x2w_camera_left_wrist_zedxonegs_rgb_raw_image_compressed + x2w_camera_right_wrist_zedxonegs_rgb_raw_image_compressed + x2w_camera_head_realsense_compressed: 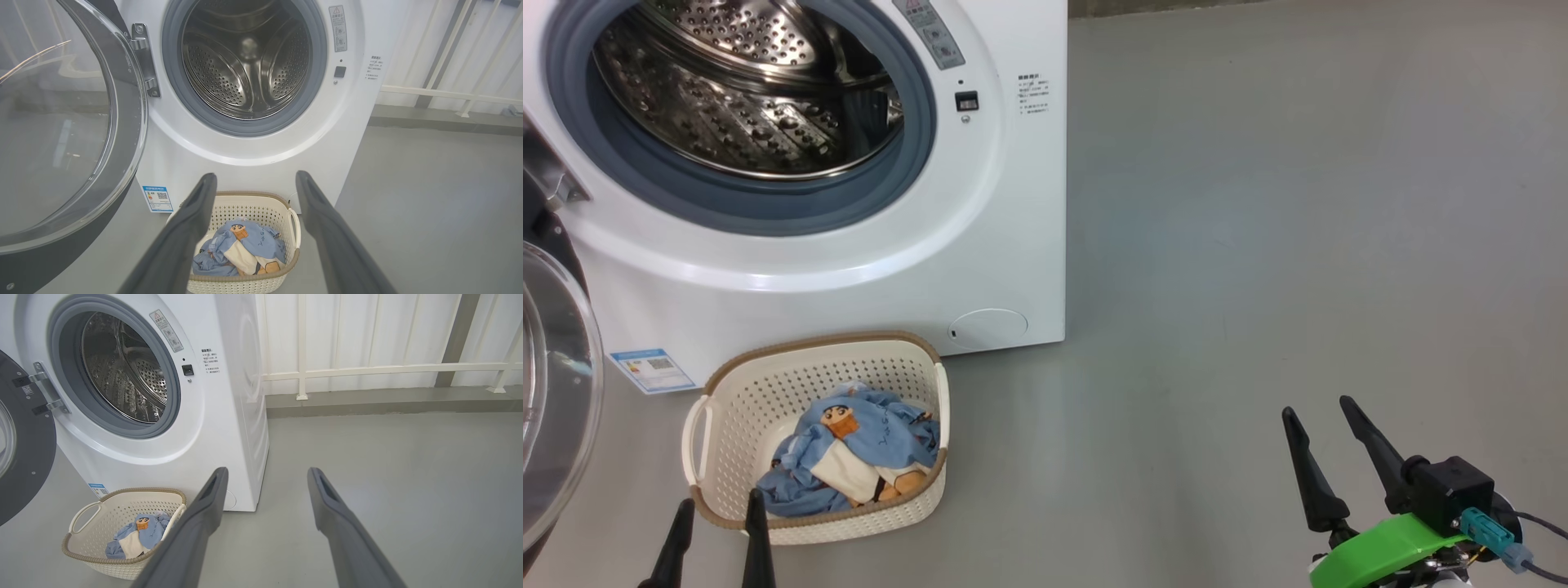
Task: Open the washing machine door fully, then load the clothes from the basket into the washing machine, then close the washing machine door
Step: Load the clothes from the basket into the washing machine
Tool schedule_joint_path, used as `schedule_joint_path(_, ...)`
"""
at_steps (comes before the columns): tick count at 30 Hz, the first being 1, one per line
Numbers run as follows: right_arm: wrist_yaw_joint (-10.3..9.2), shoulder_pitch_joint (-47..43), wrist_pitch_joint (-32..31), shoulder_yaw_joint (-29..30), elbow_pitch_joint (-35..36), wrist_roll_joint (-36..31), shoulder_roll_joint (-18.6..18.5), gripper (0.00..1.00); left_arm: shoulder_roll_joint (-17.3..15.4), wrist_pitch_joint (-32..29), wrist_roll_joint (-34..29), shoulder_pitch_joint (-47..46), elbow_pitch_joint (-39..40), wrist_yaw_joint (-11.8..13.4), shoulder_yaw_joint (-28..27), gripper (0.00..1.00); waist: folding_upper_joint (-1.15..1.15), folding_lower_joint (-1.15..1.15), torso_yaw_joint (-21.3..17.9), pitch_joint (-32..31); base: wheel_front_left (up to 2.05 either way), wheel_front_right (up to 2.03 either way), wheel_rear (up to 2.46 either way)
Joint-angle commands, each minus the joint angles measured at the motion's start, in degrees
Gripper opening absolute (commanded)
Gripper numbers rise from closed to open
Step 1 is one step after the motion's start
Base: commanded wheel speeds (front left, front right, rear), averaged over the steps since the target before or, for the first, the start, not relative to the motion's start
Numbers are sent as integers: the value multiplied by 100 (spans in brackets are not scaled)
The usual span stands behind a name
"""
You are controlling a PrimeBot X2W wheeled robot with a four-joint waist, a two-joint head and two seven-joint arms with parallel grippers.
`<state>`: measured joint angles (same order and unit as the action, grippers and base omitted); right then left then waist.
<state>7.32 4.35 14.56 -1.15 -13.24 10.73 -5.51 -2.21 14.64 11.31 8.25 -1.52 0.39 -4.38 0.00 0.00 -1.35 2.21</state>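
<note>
Both wide-spread and empty in the head view, the left gripper (721, 498) hung by the basket (817, 343) of clothes (849, 445), the right gripper (1316, 406) over the floor (1258, 245). The left wrist view framed the basket, the washing machine (253, 171) and its swung-open door (57, 143); the right wrist view put the basket lower left.

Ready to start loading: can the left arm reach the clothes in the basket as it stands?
Likely yes: its open jaws are by the near rim of the basket, the clothes lie uncovered inside, and the washing machine door hangs aside to the left.
</note>
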Motion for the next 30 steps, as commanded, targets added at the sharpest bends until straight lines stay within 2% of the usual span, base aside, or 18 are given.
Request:
schedule_joint_path(1, 17, -32, 44, -141, 118, 14, -16, 100, -66, 36, -1, -181, 115, -7, -205, 100, 0, 0, 2, 0, 71, -71, 0)
schedule_joint_path(7, 17, -34, 44, -167, 81, 21, -24, 100, -66, 36, -9, -204, 113, -14, -230, 100, 0, 0, 17, 8, 119, -119, 0)
schedule_joint_path(20, 17, -21, 44, -155, 59, 58, -34, 100, -66, 36, 59, -265, 177, -13, -329, 100, 0, 0, 28, 99, 180, -180, 0)
schedule_joint_path(30, 17, 8, 44, -145, 4, 109, -6, 100, -66, 36, 111, -337, 89, -43, -354, 100, 0, 0, 35, 211, 48, -48, 0)
